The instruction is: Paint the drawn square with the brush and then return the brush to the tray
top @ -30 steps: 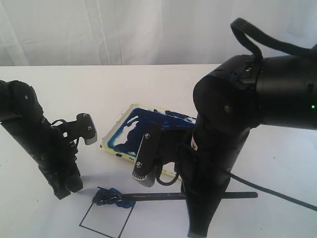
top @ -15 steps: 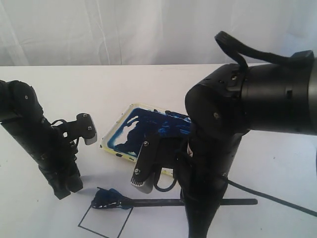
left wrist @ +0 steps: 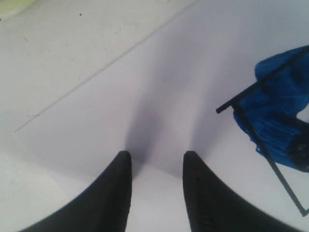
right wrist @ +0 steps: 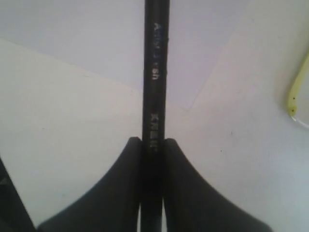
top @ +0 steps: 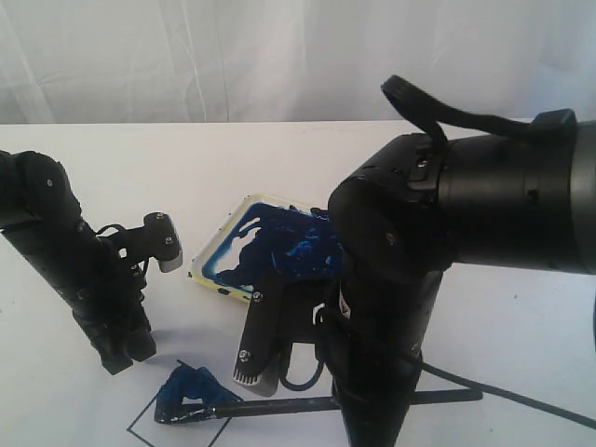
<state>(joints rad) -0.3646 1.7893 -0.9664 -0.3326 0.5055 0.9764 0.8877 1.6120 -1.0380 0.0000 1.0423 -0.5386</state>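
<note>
The drawn square (top: pixel 154 426) lies at the front left, with its far corner smeared blue (top: pixel 191 388). The brush (top: pixel 279 406) lies almost flat across the front of the table, its blue-stained tip on that smear. My right gripper (right wrist: pixel 153 141) is shut on the brush (right wrist: pixel 155 72) handle; in the exterior view the right arm (top: pixel 391 307) hides the grip. The tray (top: pixel 207 253), smeared with dark blue paint, sits behind the arm. My left gripper (top: pixel 126 352) hangs left of the square, open (left wrist: pixel 155 154) and holding nothing, with the smeared square corner (left wrist: pixel 275 111) off to one side.
A white sheet of paper carries the square; its edge (left wrist: pixel 96 77) runs across the left wrist view. A bit of the tray's yellow rim (right wrist: pixel 293 99) shows in the right wrist view. A white curtain (top: pixel 186 56) hangs behind the table. A black cable (top: pixel 503 391) trails right.
The right arm has moved left and toward the front, dragging the brush tip further into the square. The blue smear has spread. The left arm has not moved.
</note>
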